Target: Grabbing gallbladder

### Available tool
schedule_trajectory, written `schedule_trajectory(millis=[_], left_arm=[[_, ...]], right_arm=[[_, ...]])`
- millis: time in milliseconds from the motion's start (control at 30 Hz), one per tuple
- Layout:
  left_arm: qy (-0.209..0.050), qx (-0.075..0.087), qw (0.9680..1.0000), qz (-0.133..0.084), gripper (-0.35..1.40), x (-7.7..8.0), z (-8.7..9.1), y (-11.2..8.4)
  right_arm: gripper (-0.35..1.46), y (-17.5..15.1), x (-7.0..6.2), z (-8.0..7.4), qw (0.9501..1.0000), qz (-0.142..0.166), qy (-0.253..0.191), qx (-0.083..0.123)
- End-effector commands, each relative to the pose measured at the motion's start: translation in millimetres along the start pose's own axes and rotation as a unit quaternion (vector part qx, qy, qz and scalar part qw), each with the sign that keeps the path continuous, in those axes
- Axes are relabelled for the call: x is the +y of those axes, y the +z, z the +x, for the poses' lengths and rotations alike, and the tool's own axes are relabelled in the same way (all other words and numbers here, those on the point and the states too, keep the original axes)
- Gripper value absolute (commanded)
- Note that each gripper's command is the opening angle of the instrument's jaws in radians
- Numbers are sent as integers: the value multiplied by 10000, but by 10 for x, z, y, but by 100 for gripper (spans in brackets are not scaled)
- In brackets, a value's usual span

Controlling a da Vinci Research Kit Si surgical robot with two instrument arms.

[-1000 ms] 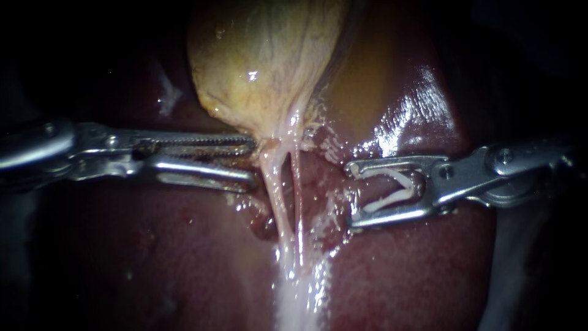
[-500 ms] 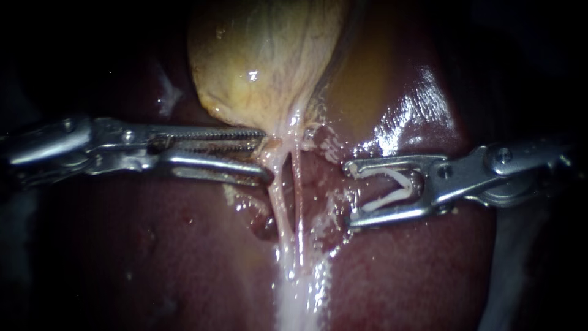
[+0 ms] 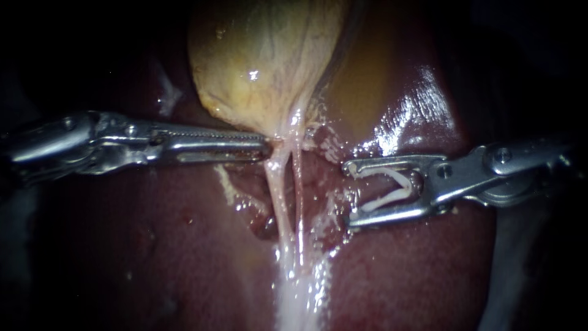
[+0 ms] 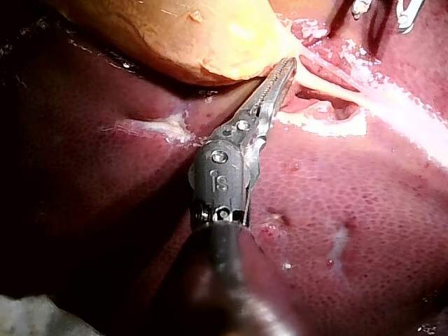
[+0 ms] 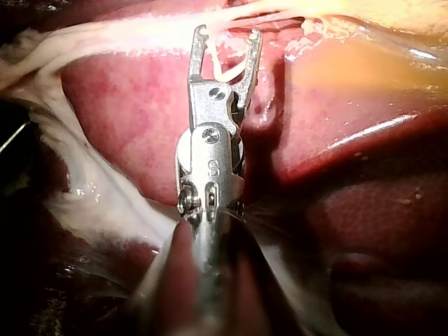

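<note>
Darkness surrounds the field on every side. The working surface is the dark red, wet-shining liver [image 3: 153, 245], which fills most of the endoscope view.

Task item: the pale yellow, pear-shaped gallbladder [image 3: 257, 61] lies on the liver at upper middle. It tapers to a narrow neck, and two thin pale tubes [image 3: 278, 202] run from there down over the liver.

My left instrument [image 3: 264, 146], a silver shaft with toothed jaws, comes in level, and its hand ends at that neck. The hand is closed almost to a hairline. Its two jaws lie nearly together and the tips pinch pale tissue at the very bottom of the gallbladder, just where the tubes begin. The left wrist view agrees: the toothed tip sits tight under the yellow wall. I judge the bite small, at the tips only.

My right instrument [image 3: 352, 196] waits over the liver beside the tubes, apart from the neck. Its jaws stand wide, with a white V-shaped clip [image 3: 386, 200] seated between them, one leg against each jaw.

Progress: approach and closure appear complete, so the grab itself looks made. The gallbladder lies flat and no lift shows. What remains, in my judgement, is proving the hold under a gentle pull. So shallow a purchase could slip.
</note>
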Motion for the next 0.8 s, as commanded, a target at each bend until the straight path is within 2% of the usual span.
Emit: schedule_trajectory(millis=[33,300,433,700,800], left_arm=[[-2,-19,10000,-8,-35,1,2,-2],[-37,-94,9999,-1,-35,6,4,-8],[-99,-99,9999,-19,-35,10,4,-20],[-170,-128,9998,-58,-35,5,30,-48],[-199,-19,9998,-19,-35,4,38,-61]], right_arm=[[38,0,0,0,10000,4,-2,2],[38,0,-1,1,10000,4,-2,2],[38,-1,-1,1,10000,7,-3,2],[38,-1,-1,1,10000,5,-2,2],[38,-1,-1,1,10000,6,-2,2]])
